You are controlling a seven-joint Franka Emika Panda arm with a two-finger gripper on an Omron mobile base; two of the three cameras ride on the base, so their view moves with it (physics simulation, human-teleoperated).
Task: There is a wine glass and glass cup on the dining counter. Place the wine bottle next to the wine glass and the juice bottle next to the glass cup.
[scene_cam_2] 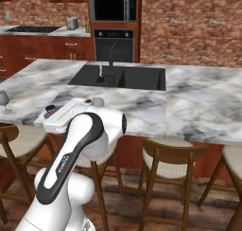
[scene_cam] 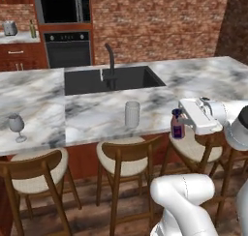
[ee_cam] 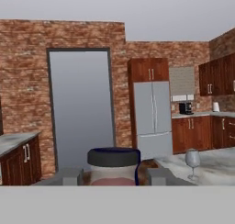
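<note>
The fingers [scene_cam: 179, 120] are closed on the juice bottle [scene_cam: 177, 126], gripping it from the side near its cap, at the near edge of the desk [scene_cam: 97, 115], above the right-hand stool [scene_cam: 196, 150]. In the hand view the bottle's dark cap [ee_cam: 113, 157] sits between the two finger tips, one [ee_cam: 69, 176] on each side. The bottle stands upright, long axis vertical, cap up, its blue label facing the stools; whether its base touches the marble cannot be told.

The glass cup [scene_cam: 131, 114] stands upright on the desk just to the left of the fingers in the left base view, with bare marble between it and the bottle. Well beyond the cup on that same side, the wine glass [scene_cam: 16, 125] stands upright near the desk's near edge. Behind the fingers lies the black sink [scene_cam: 114, 79] with its arched faucet [scene_cam: 110, 61]; to their right the marble runs on open to the desk's end.

The wine bottle [scene_cam: 32, 29] stands upright far off on the back worktop beside the toaster [scene_cam: 9, 27]
</note>
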